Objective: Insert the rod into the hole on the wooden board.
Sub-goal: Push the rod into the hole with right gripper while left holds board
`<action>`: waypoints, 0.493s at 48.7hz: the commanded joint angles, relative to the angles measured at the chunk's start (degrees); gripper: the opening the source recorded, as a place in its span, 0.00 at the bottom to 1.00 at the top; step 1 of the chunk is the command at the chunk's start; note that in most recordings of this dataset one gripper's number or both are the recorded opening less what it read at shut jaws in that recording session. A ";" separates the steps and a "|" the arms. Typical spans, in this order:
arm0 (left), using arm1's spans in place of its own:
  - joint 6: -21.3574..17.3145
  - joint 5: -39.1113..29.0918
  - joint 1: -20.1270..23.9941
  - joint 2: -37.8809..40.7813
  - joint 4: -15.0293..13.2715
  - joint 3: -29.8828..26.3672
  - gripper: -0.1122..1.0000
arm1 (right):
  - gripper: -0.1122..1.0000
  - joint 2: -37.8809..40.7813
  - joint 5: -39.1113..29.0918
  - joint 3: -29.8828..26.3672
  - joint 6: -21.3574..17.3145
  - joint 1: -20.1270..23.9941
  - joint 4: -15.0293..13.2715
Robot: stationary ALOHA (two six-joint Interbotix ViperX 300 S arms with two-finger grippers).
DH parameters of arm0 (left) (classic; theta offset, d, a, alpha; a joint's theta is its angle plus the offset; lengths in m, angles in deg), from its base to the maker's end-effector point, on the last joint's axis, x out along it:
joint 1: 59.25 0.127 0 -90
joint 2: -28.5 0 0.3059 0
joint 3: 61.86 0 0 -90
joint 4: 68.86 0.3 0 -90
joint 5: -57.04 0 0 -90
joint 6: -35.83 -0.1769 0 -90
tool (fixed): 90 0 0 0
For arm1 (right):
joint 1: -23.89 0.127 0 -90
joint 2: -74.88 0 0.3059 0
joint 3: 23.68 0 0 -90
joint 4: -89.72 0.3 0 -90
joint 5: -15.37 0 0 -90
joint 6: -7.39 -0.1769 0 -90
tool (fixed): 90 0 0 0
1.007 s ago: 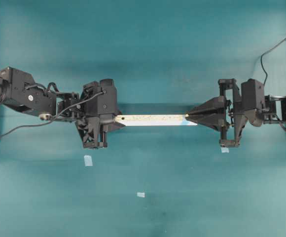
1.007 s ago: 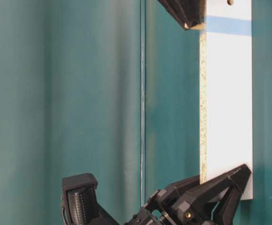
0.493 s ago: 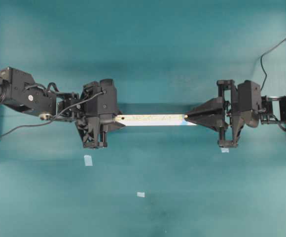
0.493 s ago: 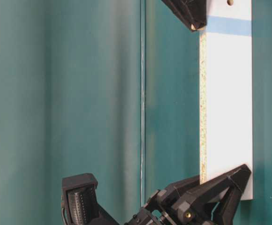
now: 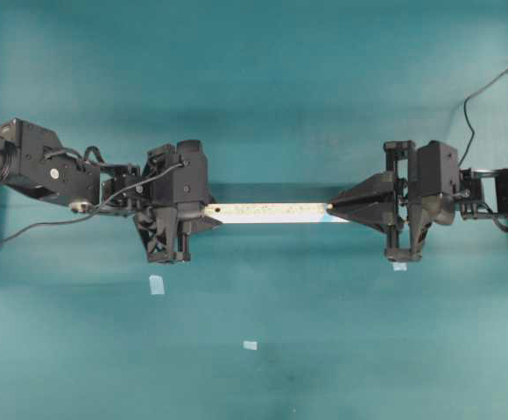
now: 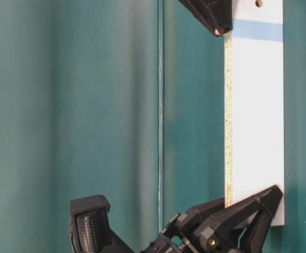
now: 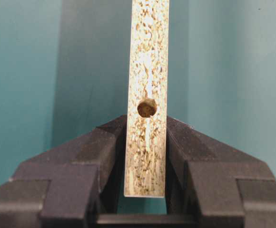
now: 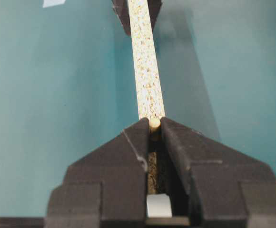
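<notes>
The wooden board (image 5: 267, 212) is held upright on the table, speckled edge up. My left gripper (image 5: 193, 213) is shut on its left end; in the left wrist view (image 7: 146, 142) the jaws clamp the board (image 7: 148, 57) just below a bare round hole (image 7: 147, 108). My right gripper (image 5: 333, 207) is shut on the rod (image 8: 154, 124), whose cream end shows between the fingertips, right over the board's edge (image 8: 145, 71) at the blue mark (image 6: 256, 29). The hole by the blue mark is clear of the right jaws. The rod tip (image 6: 217, 32) touches or nearly touches the board's edge.
Pale-blue tape scraps lie on the teal table (image 5: 254, 87) at front left (image 5: 156, 283), front middle (image 5: 250, 345) and under the right gripper (image 5: 399, 265). A small hole (image 6: 259, 3) shows on the board's white face beyond the blue band.
My right arm has dipped a little and its fingertips with the rod have closed in on the board's edge. The left gripper and the board have stayed still.
</notes>
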 commanded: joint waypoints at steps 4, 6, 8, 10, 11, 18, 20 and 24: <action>0.09 0.26 -0.18 -0.79 0.09 -0.70 0.39 | 0.19 -2.81 -6.24 -0.35 0.00 0.09 -0.09; 0.00 0.26 -0.18 -0.79 0.09 -0.79 0.39 | 0.19 -3.43 -7.73 -0.26 0.00 0.09 -0.26; 0.00 0.26 -0.26 -0.79 0.09 -0.79 0.39 | 0.19 -4.04 -9.14 -0.18 0.00 0.18 -0.79; 0.09 0.26 -0.18 -0.79 0.09 -0.79 0.39 | 0.19 -4.39 -9.76 -0.26 0.00 0.18 -1.23; 0.09 0.26 -0.26 -0.79 0.09 -0.79 0.39 | 0.19 -4.66 -10.02 -0.26 0.00 0.09 -1.49; 0.09 0.26 -0.18 -0.79 0.09 -0.79 0.39 | 0.19 -5.01 -10.55 -0.79 -0.26 0.18 -2.46; 0.09 0.26 -0.26 -0.79 0.09 -0.79 0.39 | 0.19 -5.01 -10.72 -0.97 -0.35 0.18 -2.37; 0.09 0.26 -0.26 -0.79 0.09 -0.79 0.39 | 0.19 -5.01 -10.99 -1.49 -0.44 0.09 -2.37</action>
